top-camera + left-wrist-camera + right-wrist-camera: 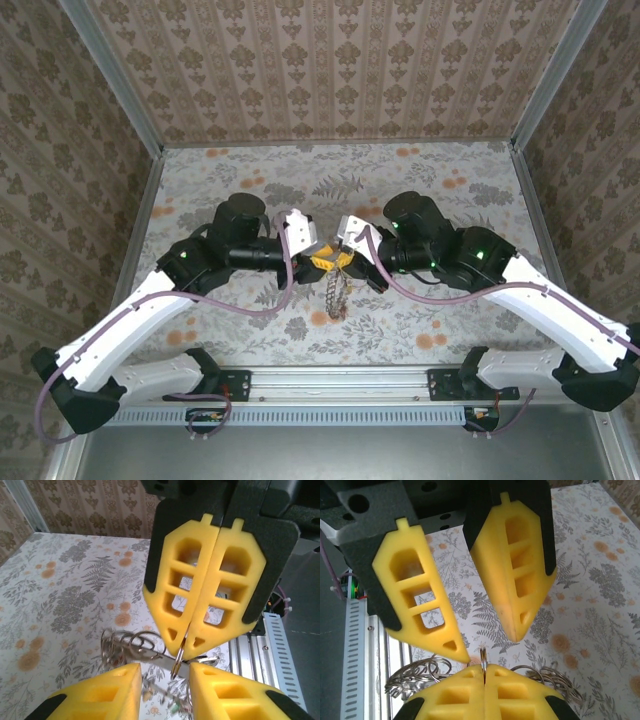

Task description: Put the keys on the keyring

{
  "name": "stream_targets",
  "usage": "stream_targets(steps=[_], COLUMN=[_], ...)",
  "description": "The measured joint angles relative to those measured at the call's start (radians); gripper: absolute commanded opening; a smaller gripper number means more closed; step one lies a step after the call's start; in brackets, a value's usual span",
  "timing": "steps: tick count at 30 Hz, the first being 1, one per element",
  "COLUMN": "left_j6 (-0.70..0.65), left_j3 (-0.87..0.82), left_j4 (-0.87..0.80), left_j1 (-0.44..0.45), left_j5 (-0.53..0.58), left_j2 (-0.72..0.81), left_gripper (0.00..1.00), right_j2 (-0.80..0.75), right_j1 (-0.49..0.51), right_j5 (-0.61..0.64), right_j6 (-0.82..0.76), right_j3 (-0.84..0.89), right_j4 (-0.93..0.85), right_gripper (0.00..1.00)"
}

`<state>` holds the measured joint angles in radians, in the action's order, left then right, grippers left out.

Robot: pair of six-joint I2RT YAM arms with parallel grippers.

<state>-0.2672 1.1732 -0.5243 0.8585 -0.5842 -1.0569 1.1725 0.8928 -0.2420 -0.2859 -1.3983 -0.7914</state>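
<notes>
The right gripper (484, 669) is clamping one loop of the keyring (337, 293), which is hanging above the tabletop (200, 175). The left gripper (165, 672) is facing it with fingers apart. I judge a regrasp is happening; next the left gripper must close exactly on a neighbouring loop.

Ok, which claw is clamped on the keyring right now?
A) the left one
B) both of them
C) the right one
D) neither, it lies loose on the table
C: the right claw has its yellow fingers pressed together on a thin loop of the keyring, while the left claw has its fingers apart.
</notes>
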Motion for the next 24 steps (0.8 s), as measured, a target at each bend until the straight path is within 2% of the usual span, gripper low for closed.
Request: stream_targets(steps=[24], left_j6=[-0.018], left_j3=[-0.022], left_j4=[0.000], left_j1=[0.010], left_j5=[-0.010], left_j2=[0.000], left_gripper=[0.33], right_j2=[-0.029], right_j1=[0.000], right_j5=[-0.080], right_j6=[0.000], right_j3=[0.000], right_j4=[-0.001], right_gripper=[0.00])
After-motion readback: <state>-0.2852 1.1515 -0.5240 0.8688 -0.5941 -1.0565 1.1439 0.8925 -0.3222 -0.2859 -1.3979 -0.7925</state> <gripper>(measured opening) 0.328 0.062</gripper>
